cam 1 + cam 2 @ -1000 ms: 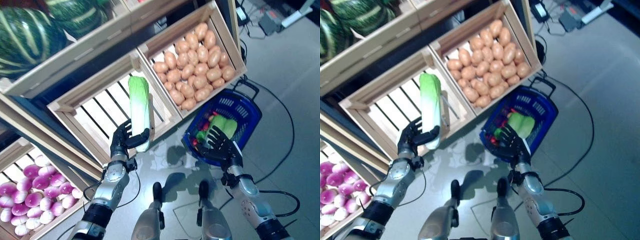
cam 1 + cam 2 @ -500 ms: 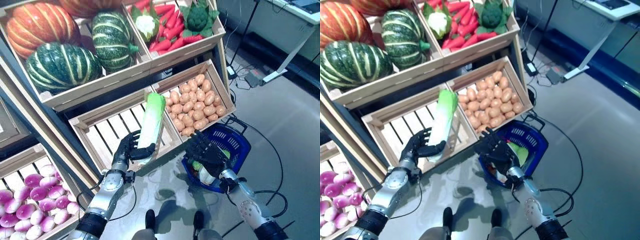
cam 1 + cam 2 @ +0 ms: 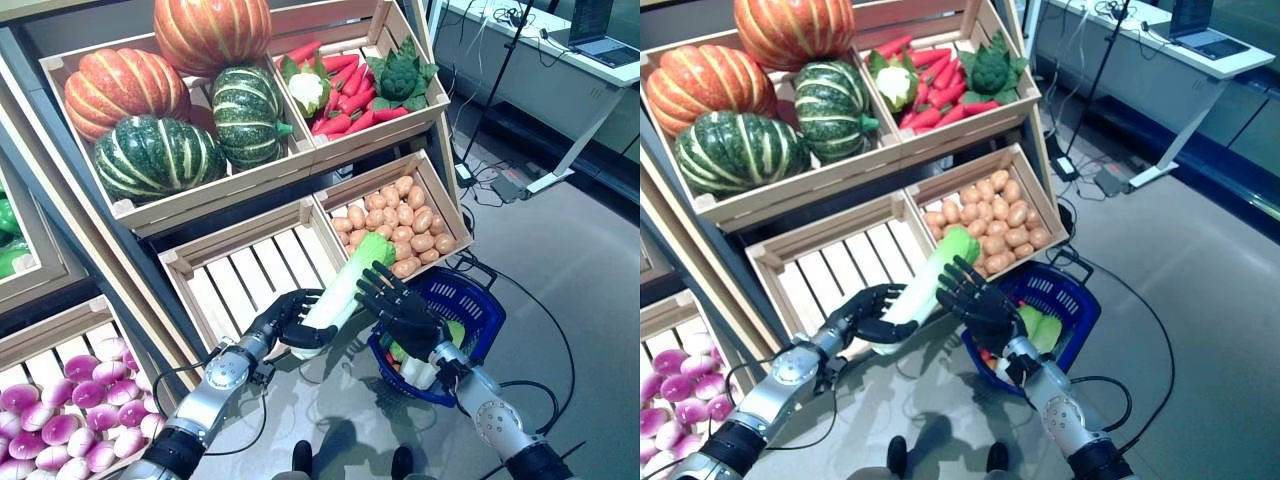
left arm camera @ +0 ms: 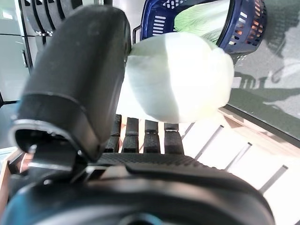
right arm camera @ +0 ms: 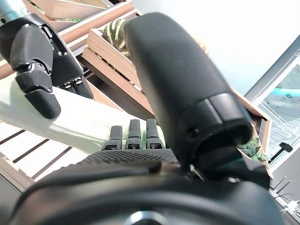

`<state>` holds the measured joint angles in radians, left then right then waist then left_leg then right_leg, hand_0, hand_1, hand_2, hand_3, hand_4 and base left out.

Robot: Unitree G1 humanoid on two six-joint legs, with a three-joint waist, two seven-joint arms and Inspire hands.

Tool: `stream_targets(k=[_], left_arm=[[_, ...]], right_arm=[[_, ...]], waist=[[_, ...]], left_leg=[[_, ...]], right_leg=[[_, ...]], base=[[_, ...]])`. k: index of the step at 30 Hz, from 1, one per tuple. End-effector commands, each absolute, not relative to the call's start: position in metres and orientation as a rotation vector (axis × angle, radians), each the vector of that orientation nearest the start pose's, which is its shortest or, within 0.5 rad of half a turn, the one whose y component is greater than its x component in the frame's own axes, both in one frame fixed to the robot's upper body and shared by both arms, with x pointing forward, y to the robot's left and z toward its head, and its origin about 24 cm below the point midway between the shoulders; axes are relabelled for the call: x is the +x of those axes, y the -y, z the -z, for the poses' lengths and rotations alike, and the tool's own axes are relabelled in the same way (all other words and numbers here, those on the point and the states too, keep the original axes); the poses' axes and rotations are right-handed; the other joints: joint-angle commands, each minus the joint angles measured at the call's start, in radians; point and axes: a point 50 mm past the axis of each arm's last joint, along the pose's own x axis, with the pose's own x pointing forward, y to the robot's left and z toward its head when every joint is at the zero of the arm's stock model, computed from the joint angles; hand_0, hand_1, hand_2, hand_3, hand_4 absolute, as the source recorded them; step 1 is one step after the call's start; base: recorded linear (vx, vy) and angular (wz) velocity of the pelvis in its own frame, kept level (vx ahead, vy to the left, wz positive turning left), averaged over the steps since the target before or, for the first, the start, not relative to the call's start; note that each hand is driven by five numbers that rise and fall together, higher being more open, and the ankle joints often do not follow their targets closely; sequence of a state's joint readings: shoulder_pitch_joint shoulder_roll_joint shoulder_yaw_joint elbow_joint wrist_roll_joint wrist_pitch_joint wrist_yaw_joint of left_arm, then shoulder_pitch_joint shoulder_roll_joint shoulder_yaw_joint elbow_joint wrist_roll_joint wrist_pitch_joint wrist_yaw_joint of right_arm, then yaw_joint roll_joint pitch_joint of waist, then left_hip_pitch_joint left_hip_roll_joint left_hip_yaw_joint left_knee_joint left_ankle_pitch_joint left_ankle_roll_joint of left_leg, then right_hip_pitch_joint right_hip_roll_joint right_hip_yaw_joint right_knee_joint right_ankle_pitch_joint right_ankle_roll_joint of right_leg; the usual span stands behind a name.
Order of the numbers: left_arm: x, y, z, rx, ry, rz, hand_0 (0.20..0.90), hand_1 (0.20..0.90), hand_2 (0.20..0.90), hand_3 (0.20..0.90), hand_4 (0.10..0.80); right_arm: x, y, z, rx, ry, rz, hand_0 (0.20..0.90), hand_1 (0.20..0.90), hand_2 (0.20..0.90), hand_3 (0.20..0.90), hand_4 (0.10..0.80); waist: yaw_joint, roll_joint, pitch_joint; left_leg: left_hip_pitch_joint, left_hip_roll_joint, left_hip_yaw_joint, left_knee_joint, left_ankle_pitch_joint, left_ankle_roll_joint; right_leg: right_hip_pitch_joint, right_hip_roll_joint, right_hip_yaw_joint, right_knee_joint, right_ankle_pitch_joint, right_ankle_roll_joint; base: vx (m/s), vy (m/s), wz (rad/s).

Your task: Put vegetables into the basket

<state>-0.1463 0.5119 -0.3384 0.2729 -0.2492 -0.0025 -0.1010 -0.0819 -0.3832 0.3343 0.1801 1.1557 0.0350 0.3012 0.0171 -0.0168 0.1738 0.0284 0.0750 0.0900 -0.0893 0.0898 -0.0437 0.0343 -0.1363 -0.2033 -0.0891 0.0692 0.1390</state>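
Cabbage [image 3: 338,296], long and pale with a green leafy top, tilted in the centre of the frame, in front of the empty slatted crate [image 3: 248,276]. Gripped at its white lower end by the left hand [image 3: 283,318], fingers and thumb curled round it. Leafy top pointing up and right, toward the potato crate [image 3: 397,213]. Right hand [image 3: 398,308] just beside the upper part of the cabbage, fingers straight and spread, holding nothing; in the right wrist view fingertips close to the pale stalk, contact not clear. Blue basket [image 3: 476,310] on the floor at lower right, behind and below the right hand, already with a green leafy vegetable [image 3: 1040,328] and some red items inside. Above, at upper left, crate with pumpkins [image 3: 168,100]; upper centre, crate with red carrots [image 3: 346,92] and greens. Purple-white turnips [image 3: 58,436] at the lower left corner.
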Motion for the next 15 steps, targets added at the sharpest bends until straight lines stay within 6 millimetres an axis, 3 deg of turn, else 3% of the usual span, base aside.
stream_targets(k=[1,15], left_arm=[[0.284,-0.175,-0.048,0.38,-0.035,0.453,0.3,0.3,0.3,0.3,0.4],[0.289,-0.178,-0.052,0.522,0.013,0.353,0.3,0.3,0.3,0.3,0.4]], right_arm=[[0.269,0.118,-0.072,0.87,0.029,-0.687,0.9,0.9,0.9,0.9,0.8],[0.282,0.112,-0.082,0.92,0.055,-0.589,0.9,0.9,0.9,0.9,0.8]], waist=[[-0.001,-0.003,-0.093],[-0.004,0.002,-0.102]], left_leg=[[0.03,-0.014,0.044,0.002,-0.098,-0.005],[0.032,-0.009,0.045,0.002,-0.1,-0.006]], right_leg=[[0.046,-0.017,-0.028,0.014,-0.044,0.006],[0.041,-0.021,-0.01,0.014,-0.042,0.012]], base=[[0.0,0.0,0.0],[0.0,0.0,0.0]])
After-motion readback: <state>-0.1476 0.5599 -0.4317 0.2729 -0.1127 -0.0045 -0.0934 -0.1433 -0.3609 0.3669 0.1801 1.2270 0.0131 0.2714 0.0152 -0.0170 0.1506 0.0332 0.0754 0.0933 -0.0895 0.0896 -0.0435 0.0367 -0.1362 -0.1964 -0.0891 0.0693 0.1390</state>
